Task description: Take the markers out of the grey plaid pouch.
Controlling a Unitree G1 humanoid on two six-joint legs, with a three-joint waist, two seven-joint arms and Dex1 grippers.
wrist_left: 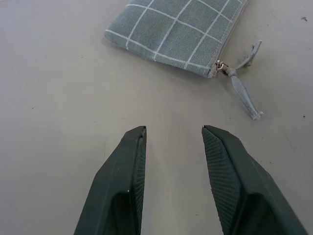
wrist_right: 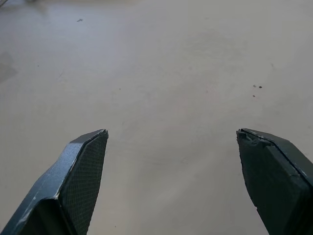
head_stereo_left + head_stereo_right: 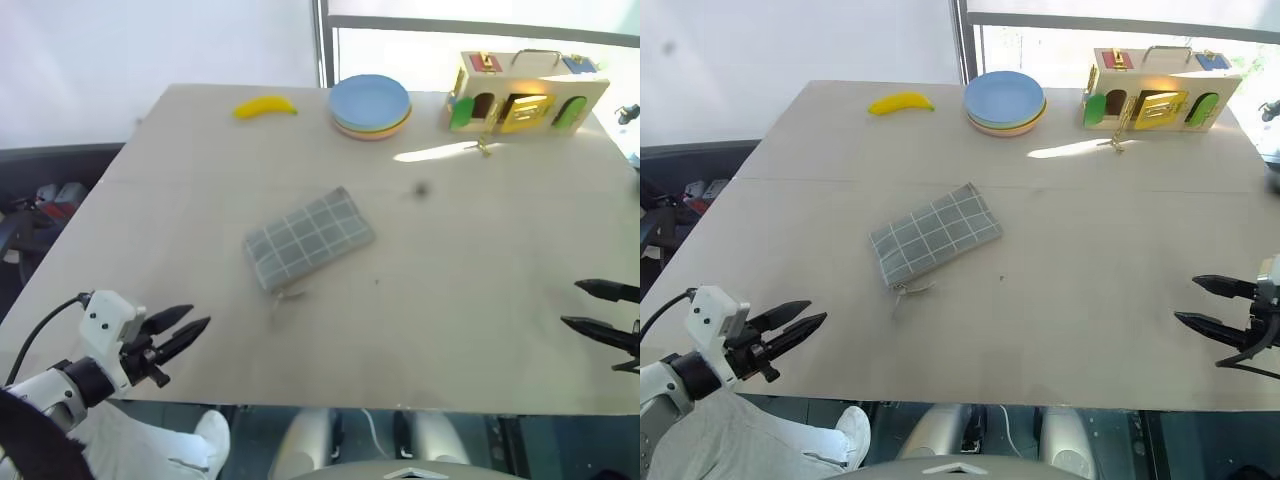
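Nearest, at the near left corner of the counter (image 3: 450, 330): left hand (image 3: 188, 331), black fingers slightly parted, grasping nothing, hovering over bare surface and aimed toward the pouch (image 3: 309, 239). At the near right edge: right hand (image 3: 590, 306), fingers spread wide, released, over bare counter, well apart from everything else. Pouch: grey plaid fabric, flat, lying at an angle near the middle of the counter, zipped closed as far as can be told; grey zipper pull (image 1: 243, 83) trailing from its near corner onto the surface, closest to the left hand but clear of it. Markers: hidden, cannot tell whether they are inside. Far edge, left to right: yellow banana (image 3: 265, 106); stack of plates (image 3: 370, 106), blue on top, just beside the banana; wooden lock box (image 3: 525, 92) with green, yellow and red fittings and a wire handle, standing upright at the far right.
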